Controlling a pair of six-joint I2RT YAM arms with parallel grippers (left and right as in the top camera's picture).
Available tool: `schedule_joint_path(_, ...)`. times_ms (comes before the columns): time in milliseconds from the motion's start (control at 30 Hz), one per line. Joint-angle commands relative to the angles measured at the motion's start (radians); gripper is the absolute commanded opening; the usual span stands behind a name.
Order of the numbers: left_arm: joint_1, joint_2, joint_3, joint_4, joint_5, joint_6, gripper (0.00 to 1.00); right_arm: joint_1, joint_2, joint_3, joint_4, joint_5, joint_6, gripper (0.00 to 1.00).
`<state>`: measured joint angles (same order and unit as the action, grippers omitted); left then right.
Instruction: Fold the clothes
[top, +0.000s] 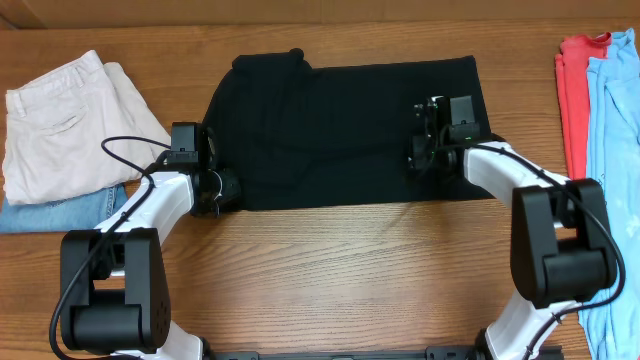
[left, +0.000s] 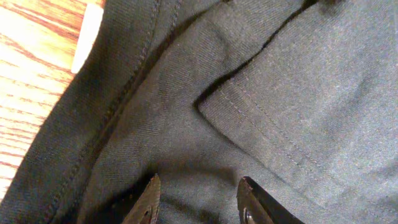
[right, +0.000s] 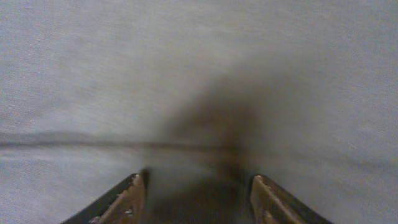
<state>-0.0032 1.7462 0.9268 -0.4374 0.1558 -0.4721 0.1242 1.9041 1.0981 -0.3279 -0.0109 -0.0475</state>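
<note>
The black shirt (top: 340, 130) lies folded into a wide band across the middle of the table. My left gripper (top: 213, 165) is at its left end, low over the fabric. In the left wrist view its jaws (left: 198, 186) are open above the shirt (left: 186, 124), near a folded hem corner. My right gripper (top: 425, 140) is over the shirt's right part. In the right wrist view its jaws (right: 198, 186) are open, very close above plain fabric (right: 199, 74) that looks grey. No white tag shows.
Cream-white trousers (top: 65, 120) lie on blue jeans (top: 60, 208) at the left. A red garment (top: 578, 95) and a light blue one (top: 615, 150) lie along the right edge. Bare wood (top: 350, 270) runs in front of the shirt.
</note>
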Motion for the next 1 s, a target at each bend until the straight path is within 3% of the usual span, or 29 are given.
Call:
schedule_joint_path(0,0.003,0.03,-0.021,-0.03,-0.056,-0.003,0.45,-0.029,-0.138,0.02,-0.036,0.093,0.032,0.64)
schedule_joint_path(133,0.003,0.03,-0.021,-0.027,-0.056,-0.003,0.45,-0.071,-0.243,0.021,-0.145,0.092,0.072,0.72)
schedule_joint_path(333,0.003,0.032,-0.021,-0.018,-0.056,-0.002,0.45,-0.177,-0.194,0.014,-0.234,0.028,0.079,0.72)
schedule_joint_path(700,0.003,0.032,-0.021,-0.079,-0.063,0.024,0.46,-0.266,-0.021,0.014,-0.298,-0.053,0.131,0.7)
schedule_joint_path(967,0.003,0.032,-0.021,-0.244,-0.063,0.023,0.46,-0.272,-0.022,0.014,-0.557,-0.05,0.221,0.61)
